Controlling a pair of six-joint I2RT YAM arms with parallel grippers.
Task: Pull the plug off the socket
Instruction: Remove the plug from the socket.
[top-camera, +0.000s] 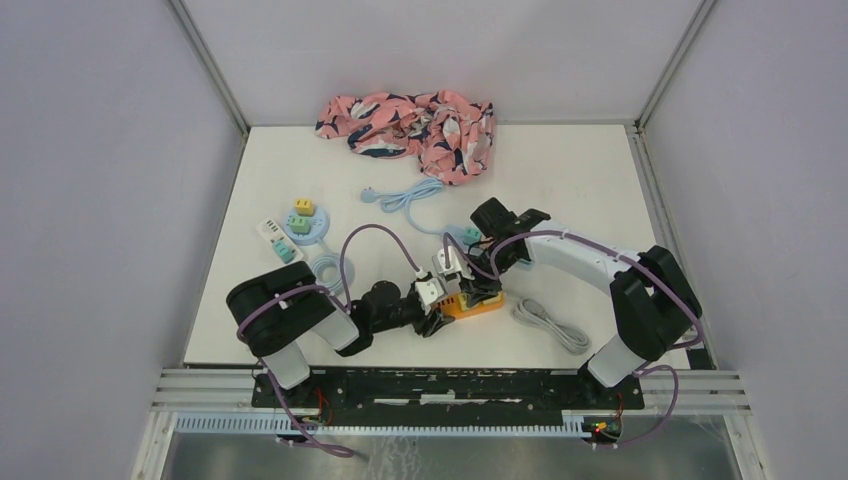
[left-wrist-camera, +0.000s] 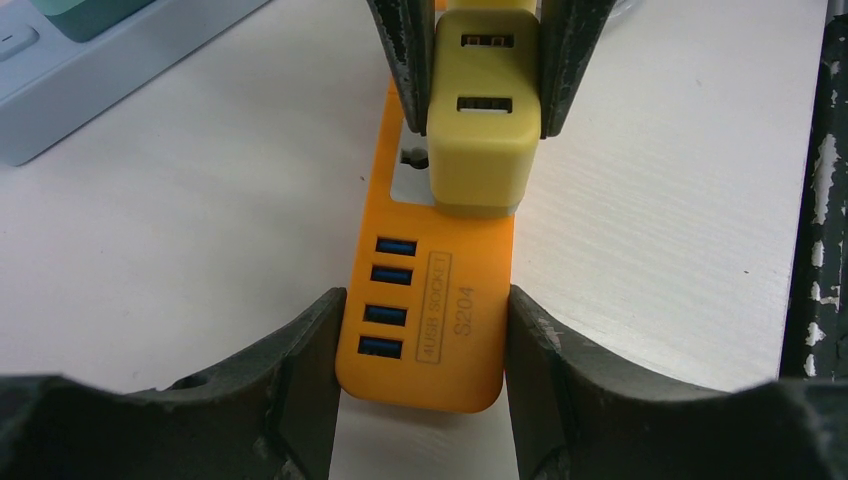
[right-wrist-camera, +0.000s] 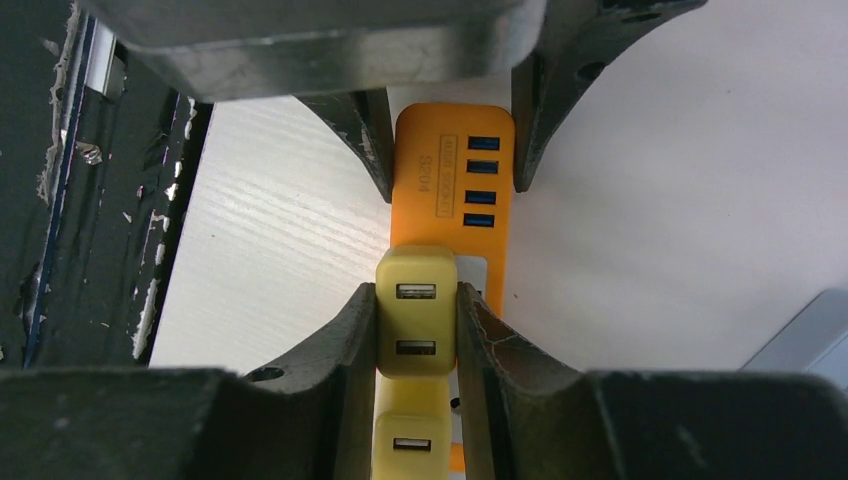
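An orange socket strip (top-camera: 480, 304) with blue USB ports lies near the table's front edge. My left gripper (left-wrist-camera: 420, 372) is shut on its near end (left-wrist-camera: 425, 330), one finger on each long side. A yellow plug (left-wrist-camera: 487, 130) with two USB slots stands on the strip's white socket face. My right gripper (right-wrist-camera: 417, 325) is shut on this plug (right-wrist-camera: 417, 315), with its fingers (left-wrist-camera: 405, 60) on both sides. I cannot tell whether the prongs are still in. A second yellow plug (right-wrist-camera: 412, 440) sits further along the strip (right-wrist-camera: 455, 180).
A light blue power strip (left-wrist-camera: 90, 70) lies behind the orange one. Further back are a round blue strip with adapters (top-camera: 305, 225), a light blue cable (top-camera: 410, 195) and a pink floral cloth (top-camera: 410, 125). A grey coiled cable (top-camera: 550, 325) lies to the right.
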